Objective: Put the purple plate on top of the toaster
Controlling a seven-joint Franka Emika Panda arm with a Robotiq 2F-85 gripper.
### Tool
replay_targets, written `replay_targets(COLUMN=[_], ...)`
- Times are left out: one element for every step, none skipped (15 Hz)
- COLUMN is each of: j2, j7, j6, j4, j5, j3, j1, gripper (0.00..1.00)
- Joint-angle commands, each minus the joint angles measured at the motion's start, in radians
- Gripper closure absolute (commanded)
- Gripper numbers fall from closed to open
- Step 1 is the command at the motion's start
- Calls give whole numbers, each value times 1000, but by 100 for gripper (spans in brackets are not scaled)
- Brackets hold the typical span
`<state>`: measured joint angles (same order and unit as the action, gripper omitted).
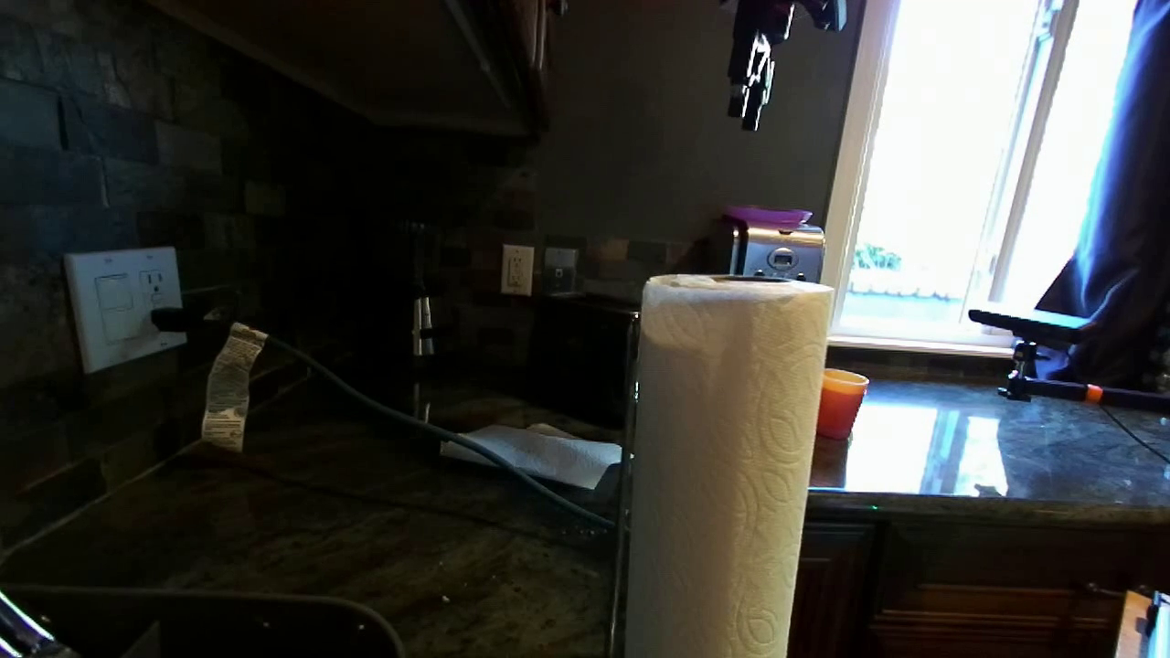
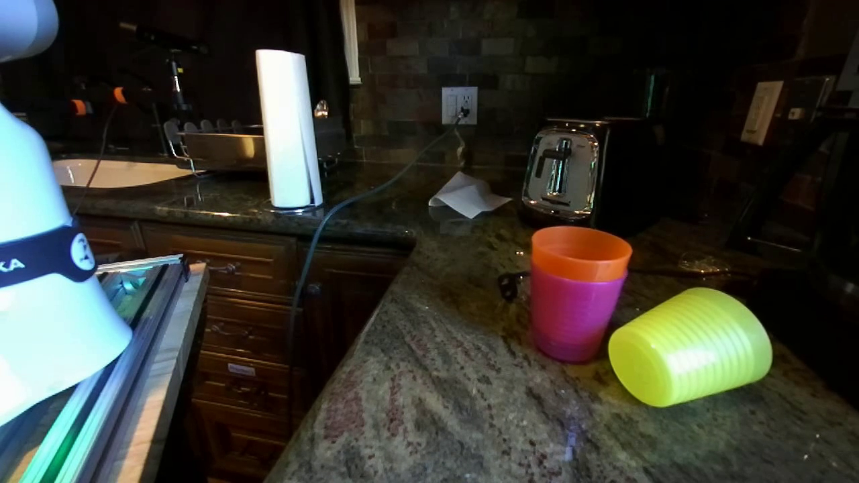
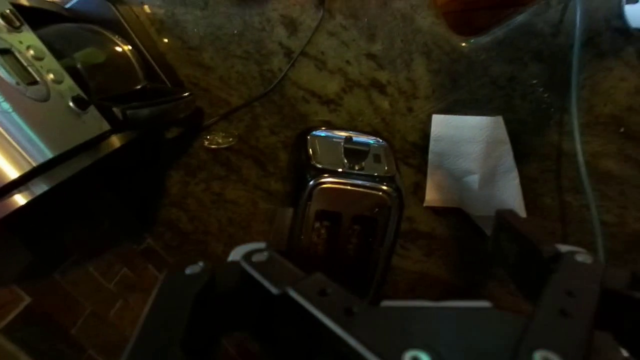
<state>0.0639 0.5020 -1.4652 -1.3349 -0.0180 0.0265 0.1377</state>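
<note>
The purple plate [image 1: 768,217] lies on top of a silver appliance [image 1: 784,251] in an exterior view, seen nearly edge-on. It is out of view elsewhere. The toaster, dark with a chrome front and two slots, stands on the counter in an exterior view [image 2: 560,174]. It is a dark shape in an exterior view [image 1: 585,356]. In the wrist view the toaster [image 3: 350,215] is seen from above, its near end hidden by the gripper. My gripper [image 3: 395,225] is open and empty. In an exterior view my gripper [image 1: 750,108] hangs high above the counter, above and apart from the plate.
A paper towel roll [image 1: 727,457] stands in the foreground. A loose paper sheet [image 3: 472,162] lies beside the toaster. A cable [image 2: 376,191] crosses the counter. Stacked orange and pink cups [image 2: 578,295] and a tipped yellow cup [image 2: 691,349] are near the toaster. A cabinet [image 1: 366,55] overhangs.
</note>
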Motion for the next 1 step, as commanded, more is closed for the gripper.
replay_targets(j2=[-10], j7=[1], j6=[1], j4=[-17], j5=[-3], j3=[0], j1=[0], gripper=[0])
